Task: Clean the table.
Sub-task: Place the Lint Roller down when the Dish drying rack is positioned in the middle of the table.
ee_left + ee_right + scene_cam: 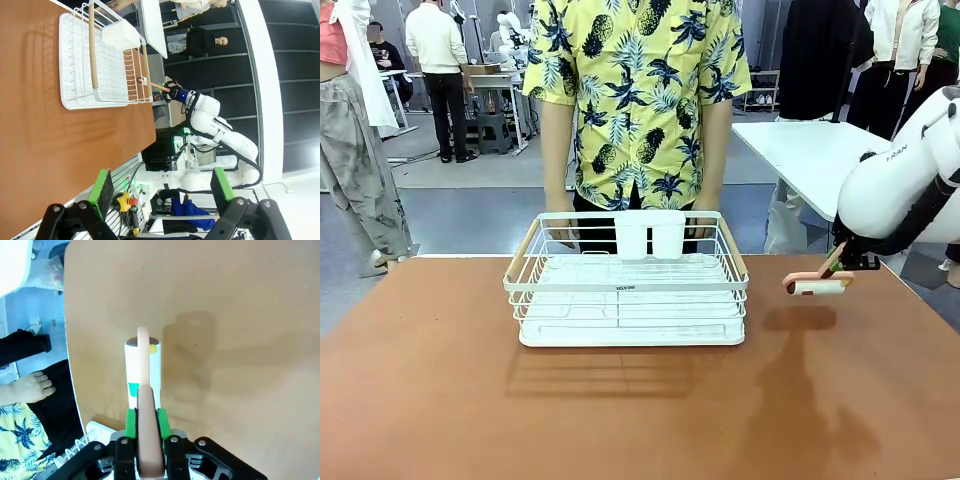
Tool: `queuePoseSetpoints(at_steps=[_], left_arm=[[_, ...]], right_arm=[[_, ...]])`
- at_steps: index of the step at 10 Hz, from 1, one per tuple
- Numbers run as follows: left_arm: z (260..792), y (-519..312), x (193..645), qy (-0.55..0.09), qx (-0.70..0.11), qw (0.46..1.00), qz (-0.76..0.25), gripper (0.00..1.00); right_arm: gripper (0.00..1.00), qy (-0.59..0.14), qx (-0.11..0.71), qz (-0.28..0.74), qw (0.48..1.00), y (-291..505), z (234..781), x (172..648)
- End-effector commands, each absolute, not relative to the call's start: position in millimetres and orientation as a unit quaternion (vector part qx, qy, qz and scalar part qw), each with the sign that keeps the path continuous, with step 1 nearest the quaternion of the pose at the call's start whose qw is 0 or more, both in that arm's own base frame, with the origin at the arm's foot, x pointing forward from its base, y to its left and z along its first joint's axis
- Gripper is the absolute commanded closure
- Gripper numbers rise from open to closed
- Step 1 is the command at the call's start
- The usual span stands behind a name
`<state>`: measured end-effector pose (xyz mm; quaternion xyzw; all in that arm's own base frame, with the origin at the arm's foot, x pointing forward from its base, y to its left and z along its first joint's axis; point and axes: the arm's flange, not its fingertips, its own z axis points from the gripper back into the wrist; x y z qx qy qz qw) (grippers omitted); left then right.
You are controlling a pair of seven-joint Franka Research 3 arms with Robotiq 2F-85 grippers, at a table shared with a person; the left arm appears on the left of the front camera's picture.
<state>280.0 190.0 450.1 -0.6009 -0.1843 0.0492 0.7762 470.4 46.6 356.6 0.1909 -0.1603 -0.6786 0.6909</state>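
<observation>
The reddish-brown table (620, 410) spans the front view. My right gripper (840, 262) hangs over its right side, shut on the pink handle of a lint roller (817, 287); the white roll sits a little above the tabletop and throws a shadow on it. In the right wrist view the green pads (131, 422) clamp the handle, and the lint roller (143, 370) points out over the table (225, 315). My left gripper (161, 186) is open with nothing between its fingers, off the near edge of the table (40, 140).
A white wire rack (625, 285) with wooden handles stands mid-table, two white cups (648, 235) on its far side. A person in a yellow patterned shirt (640, 90) stands right behind it. A white-topped table (810, 150) is at the far right.
</observation>
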Motion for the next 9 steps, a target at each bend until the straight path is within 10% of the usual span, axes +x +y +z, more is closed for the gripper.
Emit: queuePoseSetpoints(at_steps=[1,7,9], left_arm=[[451.3,191.5,278.7,-0.186,-0.606,0.772,0.047,0.0],[451.3,191.5,278.7,-0.186,-0.606,0.772,0.047,0.0],[451.3,191.5,278.7,-0.186,-0.606,0.772,0.047,0.0]], right_arm=[[0.79,-0.17,0.21,-0.708,0.652,56.4,346.3,475.6],[0.79,-0.168,0.195,-0.713,0.652,56.2,329.3,477.3],[0.44,-0.167,0.195,-0.71,0.655,57.0,329.2,476.1]])
